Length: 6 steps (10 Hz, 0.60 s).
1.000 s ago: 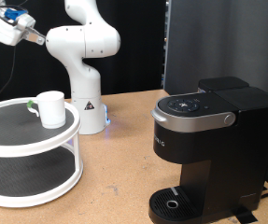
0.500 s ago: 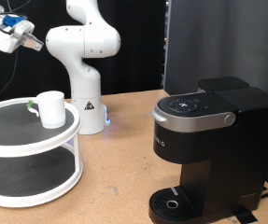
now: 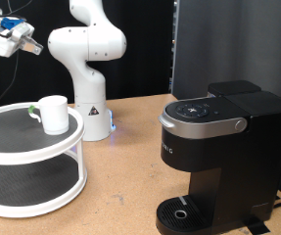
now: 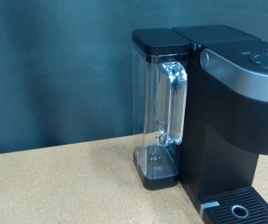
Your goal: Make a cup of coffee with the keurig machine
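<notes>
The gripper (image 3: pixel 32 40) sits high at the exterior view's far left, well apart from everything; whether its fingers are apart or closed cannot be told. The cup (image 3: pixel 53 113) stands upright on the white two-tier stand (image 3: pixel 32 186), left. The keurig machine (image 3: pixel 218 147), lid down, stands right; its clear water tank (image 4: pixel 162 107) shows in the wrist view.

You see white two-tier stand (image 3: pixel 23 162) at 9 o'clock on wooden table (image 3: pixel 120 176); dark panel (image 3: pixel 233 44) at 1 o'clock.
</notes>
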Each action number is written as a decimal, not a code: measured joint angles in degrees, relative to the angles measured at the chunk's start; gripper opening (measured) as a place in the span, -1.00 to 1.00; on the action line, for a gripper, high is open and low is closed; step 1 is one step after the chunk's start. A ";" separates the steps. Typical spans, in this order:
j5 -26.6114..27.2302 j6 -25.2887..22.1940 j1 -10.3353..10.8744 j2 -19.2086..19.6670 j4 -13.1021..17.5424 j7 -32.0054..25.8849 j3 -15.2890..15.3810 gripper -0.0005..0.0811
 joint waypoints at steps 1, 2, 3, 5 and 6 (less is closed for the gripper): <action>-0.43 0.02 -0.01 0.00 0.00 -0.58 -0.18 -0.98; -0.68 0.03 -0.01 0.00 0.00 -0.96 -0.42 -0.98; -0.87 0.03 -0.01 0.00 0.00 -1.18 -0.66 -0.98; -1.00 0.06 -0.01 0.00 0.00 -1.36 -0.84 -0.98; -1.01 0.06 -0.01 0.00 0.00 -1.37 -0.91 -0.98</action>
